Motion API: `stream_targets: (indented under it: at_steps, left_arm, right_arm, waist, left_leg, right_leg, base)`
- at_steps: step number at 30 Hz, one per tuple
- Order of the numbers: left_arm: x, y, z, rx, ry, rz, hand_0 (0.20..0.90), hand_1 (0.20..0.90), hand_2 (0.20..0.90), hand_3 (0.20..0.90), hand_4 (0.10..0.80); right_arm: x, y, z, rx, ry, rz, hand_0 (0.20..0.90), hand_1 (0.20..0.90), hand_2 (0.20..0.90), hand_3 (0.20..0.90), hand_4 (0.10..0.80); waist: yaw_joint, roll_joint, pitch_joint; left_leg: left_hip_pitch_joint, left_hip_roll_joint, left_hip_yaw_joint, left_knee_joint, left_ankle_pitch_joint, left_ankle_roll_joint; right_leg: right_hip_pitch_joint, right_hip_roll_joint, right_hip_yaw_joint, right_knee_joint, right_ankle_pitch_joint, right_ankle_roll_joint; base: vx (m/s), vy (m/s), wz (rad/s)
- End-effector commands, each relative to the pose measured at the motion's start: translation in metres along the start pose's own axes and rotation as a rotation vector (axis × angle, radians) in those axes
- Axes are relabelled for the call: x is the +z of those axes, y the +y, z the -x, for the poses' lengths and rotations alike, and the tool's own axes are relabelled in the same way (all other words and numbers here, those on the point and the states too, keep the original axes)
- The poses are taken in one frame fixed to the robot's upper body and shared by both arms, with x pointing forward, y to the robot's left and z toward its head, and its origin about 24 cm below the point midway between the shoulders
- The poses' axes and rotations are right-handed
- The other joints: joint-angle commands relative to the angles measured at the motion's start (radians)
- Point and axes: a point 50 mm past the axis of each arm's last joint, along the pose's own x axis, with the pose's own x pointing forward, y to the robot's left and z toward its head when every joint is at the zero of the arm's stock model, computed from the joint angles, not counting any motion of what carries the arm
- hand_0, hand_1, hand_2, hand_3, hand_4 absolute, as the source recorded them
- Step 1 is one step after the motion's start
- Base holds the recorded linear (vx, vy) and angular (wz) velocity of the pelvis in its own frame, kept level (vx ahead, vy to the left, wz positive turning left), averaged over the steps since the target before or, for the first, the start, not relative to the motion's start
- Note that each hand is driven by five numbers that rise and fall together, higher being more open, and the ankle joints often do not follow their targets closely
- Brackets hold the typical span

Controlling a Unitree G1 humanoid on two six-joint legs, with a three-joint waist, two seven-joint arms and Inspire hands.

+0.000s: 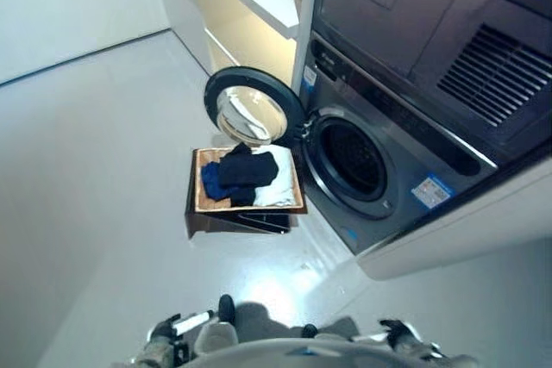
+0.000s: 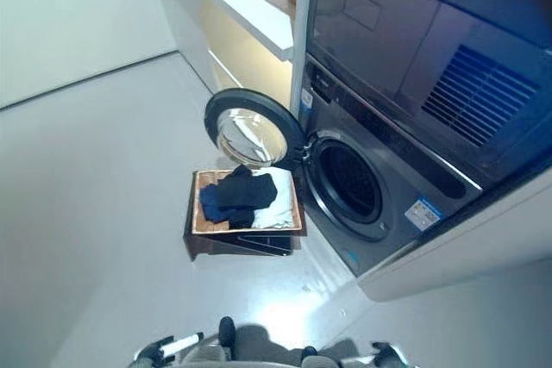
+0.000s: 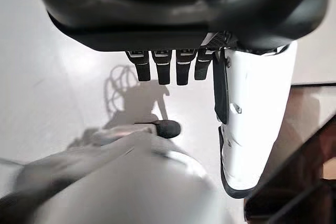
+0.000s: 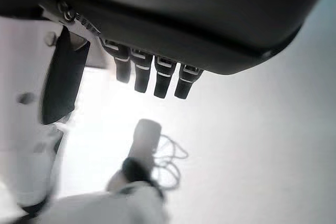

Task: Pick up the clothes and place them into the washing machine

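Left hand [image 3: 178, 66]: fingers straight and loose, white-covered thumb apart, nothing between them; only floor [image 3: 63, 103] past the tips. Right hand [image 4: 152, 77]: same, fingers relaxed, empty, pointing down at bare floor. Both hanging low at the sides, barely showing at the bottom edge of the head views, well apart from the work; probably a rest posture ahead of any reach.

Clothes [image 1: 246, 174] piled in basket [image 1: 200, 206] on a low dark stand: dark pieces on top, blue at one side, white beneath toward the washer [image 1: 379, 170]. Basket parked just beside the drum opening [image 1: 352, 159], under the door [image 1: 253, 114], likely so each transfer is short. Door swung wide, hanging over the basket's far edge; drum dark, contents not discernible.

Judgement: nothing picked yet; approach and stoop to the basket needed first. Open door may crowd a reach from above.
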Motion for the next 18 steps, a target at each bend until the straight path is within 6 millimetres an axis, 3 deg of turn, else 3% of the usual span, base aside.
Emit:
stream_targets:
  at_steps: [1, 2, 3, 4, 5, 6, 9, 10, 11, 12, 13, 14, 15, 18]
  left_arm:
    - [0.015, 0.002, -0.001, 0.015, -0.060, -0.022, 0.900, 0.900, 0.900, 0.900, 0.800]
    - [0.015, 0.002, -0.001, 0.015, -0.060, -0.022, 0.900, 0.900, 0.900, 0.900, 0.800]
    - [0.015, 0.000, -0.001, 0.000, -0.059, -0.049, 0.900, 0.900, 0.900, 0.900, 0.800]
    - [0.015, 0.000, -0.001, 0.000, -0.059, -0.049, 0.900, 0.900, 0.900, 0.900, 0.800]
    - [0.015, -0.001, -0.001, -0.007, -0.058, -0.058, 0.900, 0.900, 0.900, 0.900, 0.800]
    - [0.015, -0.001, -0.001, -0.017, -0.057, -0.080, 0.900, 0.900, 0.900, 0.900, 0.800]
    - [0.014, 0.001, -0.001, -0.019, -0.047, -0.103, 0.900, 0.900, 0.900, 0.900, 0.800]
    - [0.013, 0.002, -0.001, -0.014, -0.041, -0.112, 0.900, 0.900, 0.900, 0.900, 0.800]
    - [0.012, 0.005, -0.002, -0.005, -0.034, -0.119, 0.900, 0.900, 0.900, 0.900, 0.800]
    - [0.013, 0.005, -0.001, -0.004, -0.037, -0.119, 0.900, 0.900, 0.900, 0.900, 0.800]
    - [0.012, 0.005, -0.001, -0.004, -0.037, -0.119, 0.900, 0.900, 0.900, 0.900, 0.800]
    - [0.012, 0.007, -0.002, 0.003, -0.035, -0.113, 0.900, 0.900, 0.900, 0.900, 0.800]
    - [0.011, 0.007, -0.001, 0.003, -0.031, -0.103, 0.900, 0.900, 0.900, 0.900, 0.800]
    - [0.005, 0.007, -0.001, 0.006, -0.008, -0.078, 0.900, 0.900, 0.900, 0.900, 0.800]
  right_arm:
    - [0.006, -0.023, -0.003, -0.072, -0.024, 0.014, 0.900, 0.900, 0.900, 0.900, 0.800]
    - [0.006, -0.023, -0.003, -0.072, -0.024, 0.014, 0.900, 0.900, 0.900, 0.900, 0.800]
    - [-0.002, -0.021, -0.002, -0.061, 0.003, 0.012, 0.900, 0.900, 0.900, 0.900, 0.800]
    - [-0.002, -0.021, -0.002, -0.062, 0.003, 0.012, 0.900, 0.900, 0.900, 0.900, 0.800]
    - [-0.004, -0.021, -0.002, -0.060, 0.010, 0.013, 0.900, 0.900, 0.900, 0.900, 0.800]
    - [-0.006, -0.021, -0.002, -0.053, 0.018, 0.010, 0.900, 0.900, 0.900, 0.900, 0.800]
    - [-0.010, -0.018, -0.001, -0.049, 0.030, 0.006, 0.900, 0.900, 0.900, 0.900, 0.800]
    - [-0.012, -0.017, -0.001, -0.045, 0.035, 0.001, 0.900, 0.900, 0.900, 0.900, 0.800]
    - [-0.016, -0.016, -0.001, -0.044, 0.048, -0.014, 0.900, 0.900, 0.900, 0.900, 0.800]
    - [-0.017, -0.015, 0.000, -0.041, 0.052, -0.015, 0.900, 0.900, 0.900, 0.900, 0.800]
    - [-0.017, -0.015, 0.000, -0.041, 0.053, -0.015, 0.900, 0.900, 0.900, 0.900, 0.800]
    - [-0.018, -0.013, 0.000, -0.034, 0.053, -0.015, 0.900, 0.900, 0.900, 0.900, 0.800]
    - [-0.018, -0.013, 0.000, -0.035, 0.055, -0.013, 0.900, 0.900, 0.900, 0.900, 0.800]
    - [-0.018, -0.016, 0.000, -0.039, 0.049, 0.004, 0.900, 0.900, 0.900, 0.900, 0.800]
  waist:
    - [-0.014, -0.013, -0.017]
    - [-0.014, -0.014, -0.018]
    - [-0.021, -0.009, -0.019]
    - [-0.021, -0.008, -0.021]
    - [-0.028, -0.002, -0.020]
    - [-0.050, 0.022, 0.006]
    - [-0.068, 0.046, 0.029]
    - [-0.079, 0.052, 0.036]
    - [-0.091, 0.051, 0.044]
    - [-0.094, 0.043, 0.044]
    - [-0.095, 0.045, 0.049]
    - [-0.105, 0.028, 0.058]
    - [-0.104, 0.021, 0.064]
    - [-0.108, -0.005, 0.079]
  left_leg:
    - [-0.225, 0.000, -0.018, 0.235, -0.034, -0.030]
    - [-0.226, 0.000, -0.018, 0.236, -0.034, -0.030]
    - [-0.187, -0.029, -0.019, 0.215, -0.055, -0.003]
    - [-0.188, -0.028, -0.019, 0.213, -0.054, -0.003]
    - [-0.164, -0.043, -0.022, 0.195, -0.059, 0.012]
    - [-0.098, -0.070, -0.048, 0.125, -0.059, 0.033]
    - [-0.039, -0.064, -0.055, 0.070, -0.054, 0.040]
    - [-0.014, -0.061, -0.060, 0.042, -0.049, 0.034]
    - [0.023, -0.053, -0.071, 0.023, -0.056, 0.016]
    - [0.028, -0.052, -0.074, 0.028, -0.065, 0.005]
    - [0.034, -0.051, -0.077, 0.028, -0.068, 0.004]
    - [0.056, -0.039, -0.083, 0.053, -0.101, -0.020]
    - [0.064, -0.038, -0.086, 0.083, -0.124, -0.024]
    - [0.085, -0.024, -0.081, 0.159, -0.172, -0.033]
  right_leg:
    - [0.154, -0.070, -0.040, -0.001, 0.059, 0.060]
    - [0.154, -0.070, -0.040, 0.000, 0.059, 0.060]
    - [0.117, -0.077, -0.024, 0.114, 0.118, 0.051]
    - [0.114, -0.076, -0.023, 0.113, 0.119, 0.050]
    - [0.079, -0.074, -0.002, 0.185, 0.166, 0.040]
    - [-0.005, -0.023, 0.035, 0.339, 0.191, 0.014]
    - [-0.083, -0.011, 0.003, 0.384, 0.157, 0.007]
    - [-0.103, -0.003, -0.014, 0.331, 0.120, 0.000]
    - [-0.100, -0.034, -0.043, 0.143, 0.104, 0.011]
    - [-0.106, -0.058, -0.036, 0.050, 0.132, 0.023]
    - [-0.095, -0.057, -0.040, 0.043, 0.134, 0.023]
    - [-0.143, -0.125, -0.009, -0.080, 0.236, 0.055]
    - [-0.154, -0.145, -0.019, -0.111, 0.268, 0.070]
    - [-0.165, -0.112, -0.019, -0.016, 0.240, 0.075]
  base:
    - [0.161, 0.170, 0.16]
    - [0.179, 0.215, 0.10]
    - [0.125, 0.157, 0.08]
    - [0.185, 0.245, 0.18]
    - [0.157, 0.253, 0.23]
    - [0.157, 0.253, 0.15]
    - [0.166, 0.163, -0.04]
    - [0.248, -0.073, 0.07]
    - [0.322, -0.135, -0.02]
    - [0.253, -0.140, 0.01]
    - [0.235, -0.217, 0.15]
    - [0.238, -0.226, 0.25]
    - [0.322, -0.290, 0.33]
    - [0.206, -0.218, 0.17]
